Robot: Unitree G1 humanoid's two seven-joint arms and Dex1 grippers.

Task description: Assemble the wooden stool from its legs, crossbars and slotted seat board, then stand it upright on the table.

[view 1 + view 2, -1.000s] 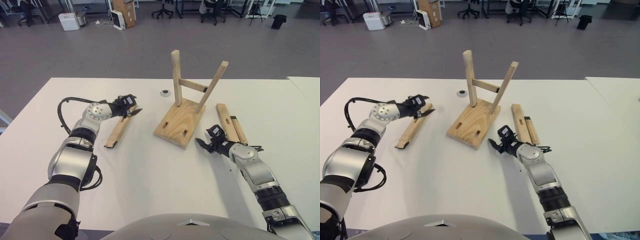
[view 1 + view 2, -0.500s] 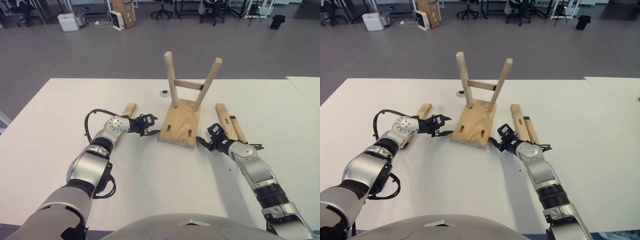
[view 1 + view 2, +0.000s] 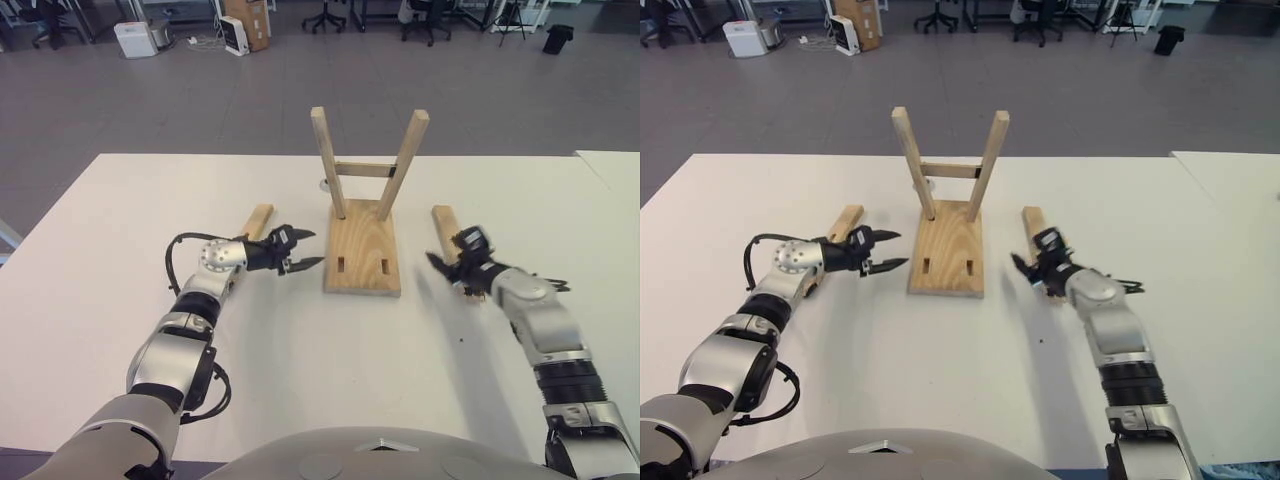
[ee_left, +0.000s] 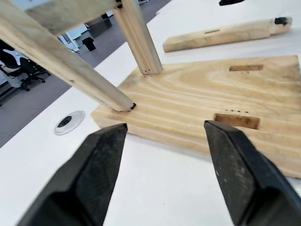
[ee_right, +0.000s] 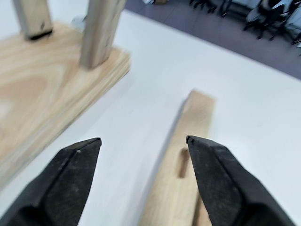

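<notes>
Seat board (image 3: pixel 362 262) lies flat mid-worktop (image 3: pixel 300 340), two legs and a crossbar (image 3: pixel 365 169) standing up from it; left hand (image 3: pixel 315 248) spread just beside its left edge, right hand (image 5: pixel 143 140) spread by a loose leg (image 3: pixel 443 222)

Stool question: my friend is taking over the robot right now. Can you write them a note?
Left gripper open, empty, beside the left edge of the seat board.
Right gripper open, empty, by a loose leg right of the board.
Another loose leg lies by the left arm.
Done: two legs and a crossbar stand in the board.
Left: fit the loose legs into the two empty slots, then flip the stool upright.
</notes>
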